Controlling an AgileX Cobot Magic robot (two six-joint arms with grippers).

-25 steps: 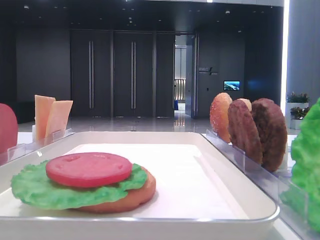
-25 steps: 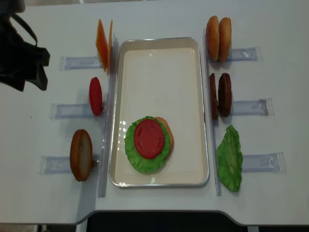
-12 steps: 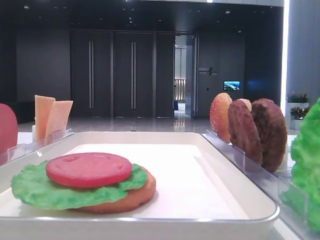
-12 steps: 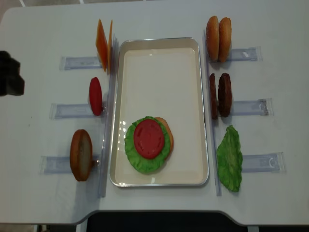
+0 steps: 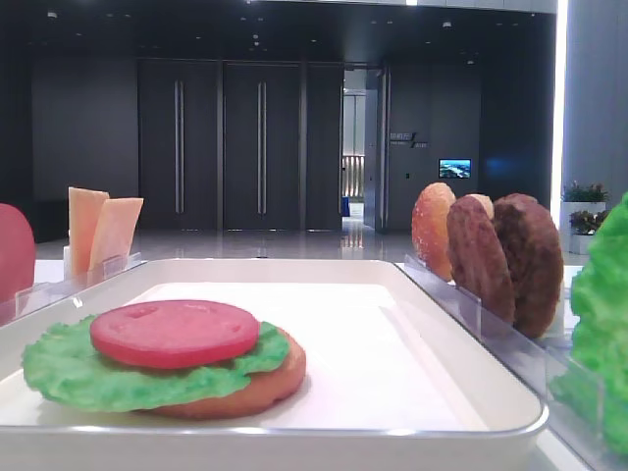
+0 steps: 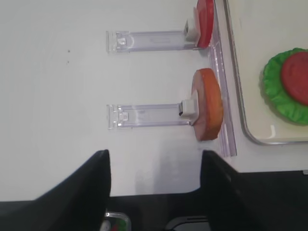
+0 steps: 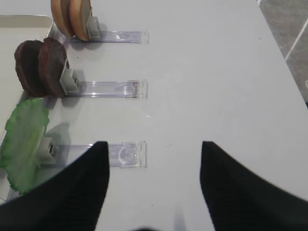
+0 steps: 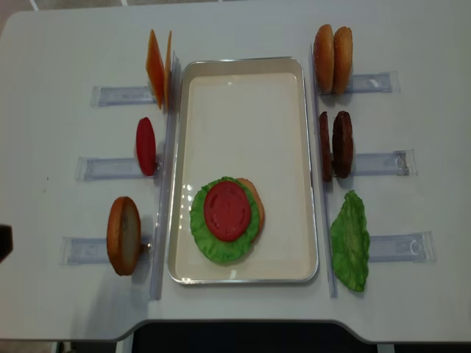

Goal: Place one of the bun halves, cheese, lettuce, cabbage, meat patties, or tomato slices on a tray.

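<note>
Near the front of the white tray [image 8: 243,110] lies a stack: a bun half [image 8: 257,204], lettuce [image 8: 200,234] and a tomato slice [image 8: 227,211] on top. Upright in racks on the left stand cheese [image 8: 157,68], another tomato slice [image 8: 146,145] and a bun half [image 8: 124,235]. On the right are bun halves [image 8: 333,59], meat patties [image 8: 337,144] and a lettuce leaf [image 8: 349,241]. Cabbage is out of view. My left gripper [image 6: 154,159] is open and empty over the table's front left edge. My right gripper [image 7: 154,149] hangs open and empty, right of the lettuce rack.
Clear plastic racks [image 8: 118,95] stick out sideways from both long sides of the tray. The table's front edge [image 6: 159,166] runs just under the left fingers. A dark sliver of the left arm [image 8: 4,243] shows at the overhead view's left border.
In the overhead view the left arm has slid from the far left down toward the front and is almost out of the picture. The food and tray have not moved.
</note>
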